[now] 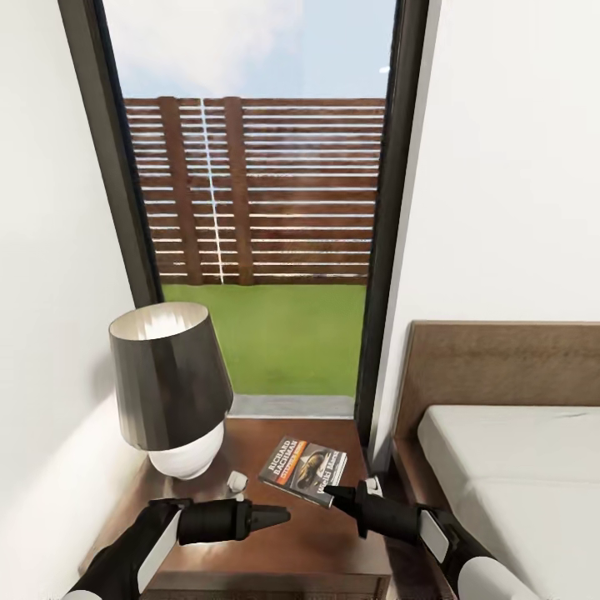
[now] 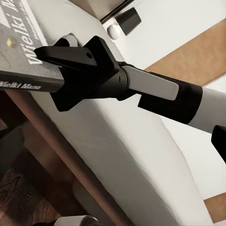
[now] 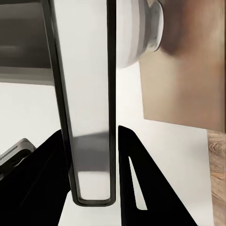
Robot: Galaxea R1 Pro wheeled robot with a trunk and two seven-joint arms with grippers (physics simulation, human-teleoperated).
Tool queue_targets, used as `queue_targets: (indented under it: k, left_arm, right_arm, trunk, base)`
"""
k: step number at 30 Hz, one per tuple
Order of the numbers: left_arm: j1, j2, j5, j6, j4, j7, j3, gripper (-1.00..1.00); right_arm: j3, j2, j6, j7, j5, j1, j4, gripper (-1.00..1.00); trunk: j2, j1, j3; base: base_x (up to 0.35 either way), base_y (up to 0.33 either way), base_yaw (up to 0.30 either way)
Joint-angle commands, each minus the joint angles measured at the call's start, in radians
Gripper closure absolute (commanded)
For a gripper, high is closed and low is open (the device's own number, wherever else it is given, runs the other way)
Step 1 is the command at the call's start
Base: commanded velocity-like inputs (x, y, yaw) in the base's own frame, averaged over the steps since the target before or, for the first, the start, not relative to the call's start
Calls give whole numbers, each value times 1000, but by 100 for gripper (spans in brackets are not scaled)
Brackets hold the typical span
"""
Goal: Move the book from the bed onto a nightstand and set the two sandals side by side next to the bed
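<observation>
Book [image 1: 302, 472] is held above the nightstand [image 1: 308, 542] worktop, lower centre of head view, long axis diagonal, lower-right corner toward the bed [image 1: 508, 467]. Right hand [image 1: 333, 496] pinches that corner. Left hand [image 1: 279, 517] pressed together, holding nothing, beside lamp [image 1: 171, 387]. Left wrist view shows the spine text, "Wielki Mars".

The head camera looks steeply down over the nightstand [image 1: 275, 542], window at frame top. The left wrist camera sits close, facing the bed [image 2: 141, 155]; the right wrist camera nearly touches the book [image 3: 92, 117], also lying at the head view's lower centre [image 1: 302, 472].
</observation>
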Motion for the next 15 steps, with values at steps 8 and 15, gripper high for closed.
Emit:
queue_targets:
  k: [8,15]
  left_arm:
    - [-1,1,9,10,0,0,-5,-100]
    - [-1,1,9,10,1,-1,-5,-100]
  right_arm:
    - [-4,0,5,1,-1,-1,0,100]
    - [-4,0,5,1,-1,-1,0,100]
  trunk:
    - [-57,31,-26]
    - [-106,57,-48]
  base:
    - [0,0,0]
    - [0,0,0]
